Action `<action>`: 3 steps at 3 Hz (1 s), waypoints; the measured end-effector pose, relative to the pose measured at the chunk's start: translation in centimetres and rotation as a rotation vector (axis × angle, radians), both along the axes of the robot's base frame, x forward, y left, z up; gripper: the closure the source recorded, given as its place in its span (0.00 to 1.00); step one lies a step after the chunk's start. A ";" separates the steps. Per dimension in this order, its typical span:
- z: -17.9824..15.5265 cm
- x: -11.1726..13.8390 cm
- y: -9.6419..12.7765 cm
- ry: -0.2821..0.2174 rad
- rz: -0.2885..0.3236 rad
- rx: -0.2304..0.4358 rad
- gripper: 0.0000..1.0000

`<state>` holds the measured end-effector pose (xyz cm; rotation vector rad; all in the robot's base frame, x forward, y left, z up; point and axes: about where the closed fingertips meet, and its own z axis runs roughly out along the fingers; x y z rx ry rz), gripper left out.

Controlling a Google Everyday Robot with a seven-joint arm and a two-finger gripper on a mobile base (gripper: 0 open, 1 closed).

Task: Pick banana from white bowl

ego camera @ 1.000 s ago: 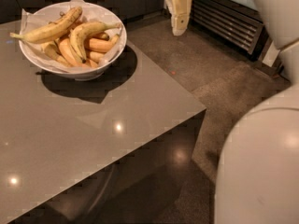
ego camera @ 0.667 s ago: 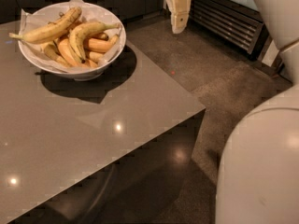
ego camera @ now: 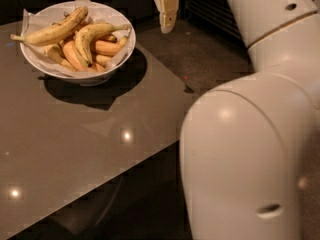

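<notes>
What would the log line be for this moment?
stage: pre-grasp | gripper: right of bowl, apart from it | banana: in bowl atop other bananas, not grasped | bowl: on table

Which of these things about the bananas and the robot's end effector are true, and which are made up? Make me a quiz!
1. The curved banana lies in the white bowl. True.
2. The end effector is holding the curved banana. False: it hangs to the right of the bowl, over the dark floor, apart from the fruit.
3. The white bowl stands on the floor. False: it stands on the grey table, near a corner.
4. A longer, straighter banana is in the bowl too. True.
</notes>
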<state>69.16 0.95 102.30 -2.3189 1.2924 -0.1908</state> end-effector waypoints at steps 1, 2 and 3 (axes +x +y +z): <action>-0.4 1.6 3.8 -0.013 0.086 0.031 0.00; -0.9 2.4 6.6 -0.016 0.145 0.057 0.06; -1.6 2.7 8.8 -0.002 0.183 0.087 0.25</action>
